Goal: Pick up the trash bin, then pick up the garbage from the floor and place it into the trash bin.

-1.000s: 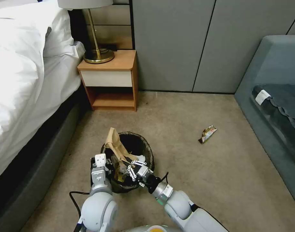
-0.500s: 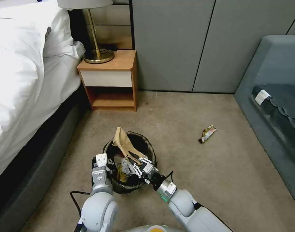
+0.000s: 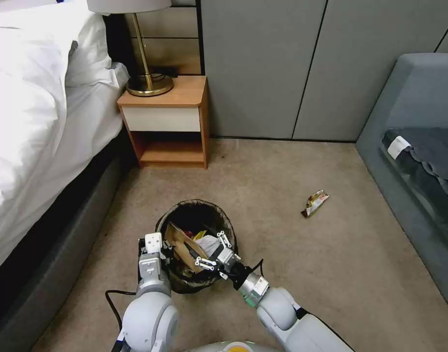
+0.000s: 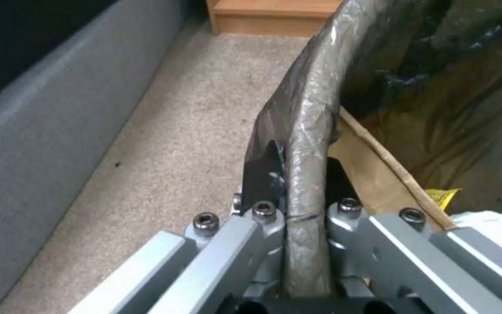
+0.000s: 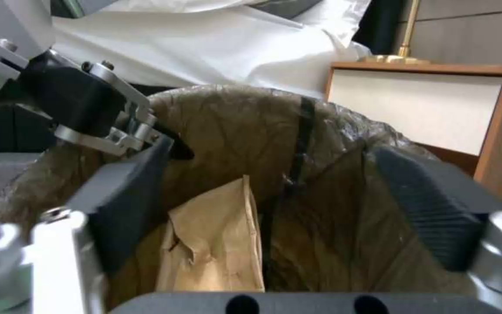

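Observation:
The trash bin [image 3: 197, 215], lined with a dark bag, is on the carpet just before me. My left gripper [image 3: 158, 250] is shut on its near-left rim [image 4: 309, 131], one finger inside and one outside. My right gripper [image 3: 213, 252] hangs open over the bin's near side with nothing between its fingers [image 5: 129, 196]. Garbage lies inside: a brown paper bag [image 3: 181, 244] [image 5: 216, 248] [image 4: 373, 183], a white tissue [image 3: 209, 243] and a yellow wrapper [image 4: 442, 197]. One more piece of garbage, a golden and red wrapper [image 3: 315, 203], lies on the carpet to the right.
A bed [image 3: 33, 122] with white covers runs along the left. A wooden nightstand [image 3: 167, 122] with a brass lamp [image 3: 148, 83] stands at the back. A grey-blue sofa [image 3: 414, 161] fills the right side. Open carpet lies between the bin and the sofa.
The brown paper bag, which stuck up above the rim in my right gripper, has dropped down into the bin. The right gripper has opened. The left arm holds still.

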